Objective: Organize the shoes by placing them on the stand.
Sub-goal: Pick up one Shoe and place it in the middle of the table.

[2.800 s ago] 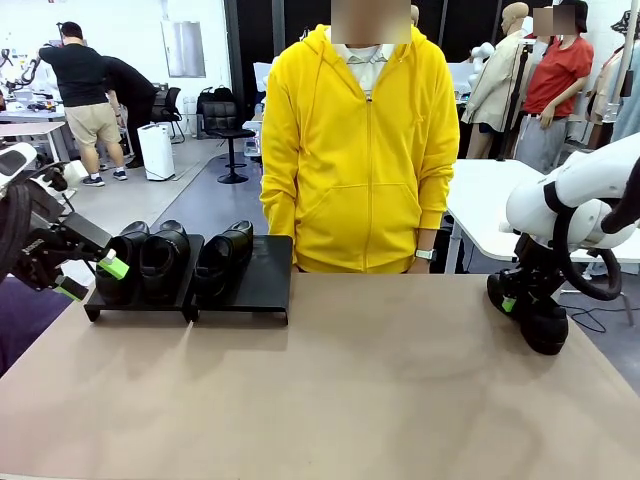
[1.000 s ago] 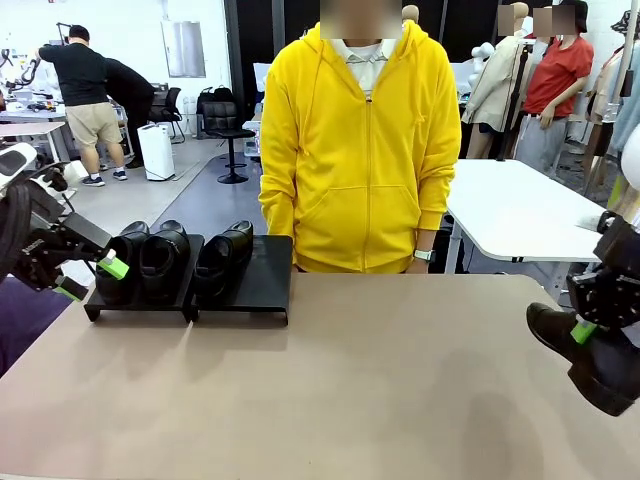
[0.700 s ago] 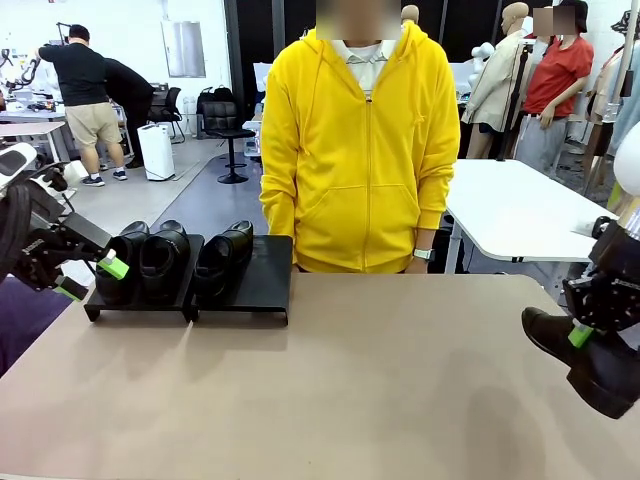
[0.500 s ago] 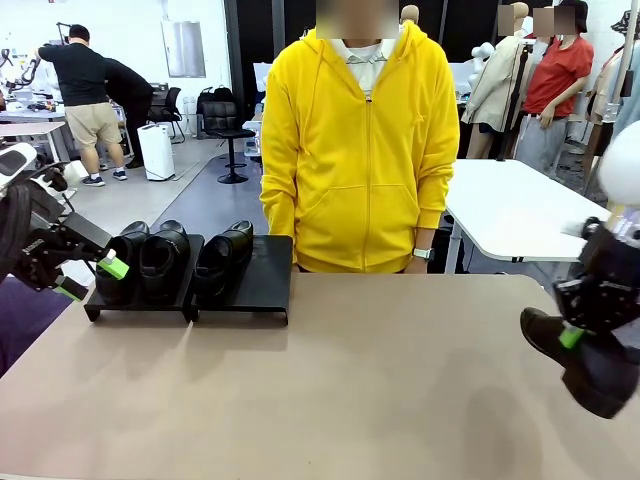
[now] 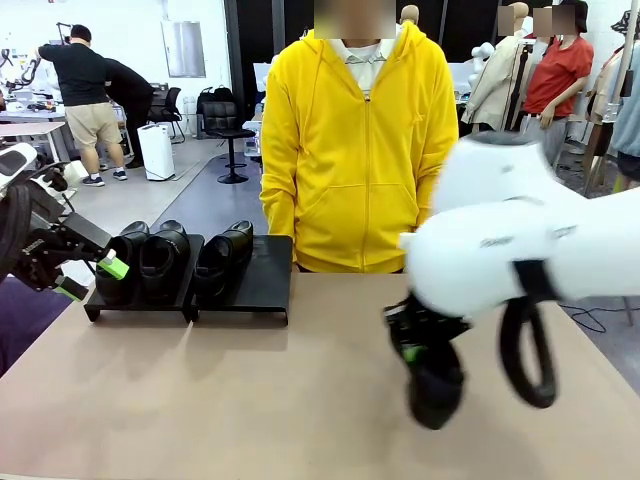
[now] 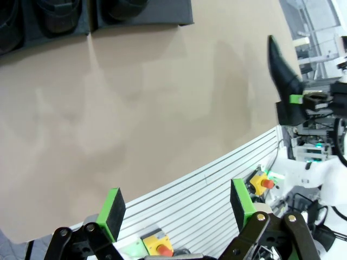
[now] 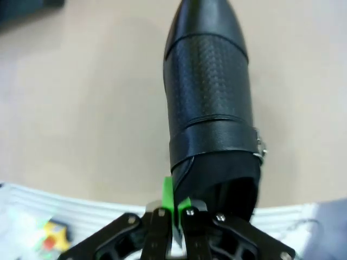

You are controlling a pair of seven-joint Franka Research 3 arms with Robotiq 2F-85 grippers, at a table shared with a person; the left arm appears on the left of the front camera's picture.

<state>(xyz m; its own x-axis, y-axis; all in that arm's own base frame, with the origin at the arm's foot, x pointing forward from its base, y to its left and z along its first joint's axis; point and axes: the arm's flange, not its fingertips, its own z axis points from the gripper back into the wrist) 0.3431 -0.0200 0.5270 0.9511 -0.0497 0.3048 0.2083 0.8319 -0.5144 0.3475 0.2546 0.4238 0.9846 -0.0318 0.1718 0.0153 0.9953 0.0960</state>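
Three black shoes (image 5: 163, 255) stand on the low black stand (image 5: 268, 282) at the far left; its right tray is half bare. My right gripper (image 5: 412, 348) is shut on the heel rim of another black shoe (image 5: 436, 388), which it holds above the table just right of centre. In the right wrist view the shoe (image 7: 210, 103) stretches away from the shut right gripper (image 7: 174, 201). My left gripper (image 5: 92, 278) hangs open by the stand's left end with nothing between its fingers. The left wrist view shows the open left gripper (image 6: 177, 201), the stand (image 6: 141, 15) and the held shoe (image 6: 284, 69).
A person in a yellow hoodie (image 5: 360, 140) stands at the far side of the table, right of the stand. The tan tabletop (image 5: 220, 400) lies bare in front of the stand. Yellow button boxes (image 6: 261, 182) sit along the near edge.
My right arm has swung in from the table's right edge to just right of centre, carrying the shoe with it. The left arm has not moved.
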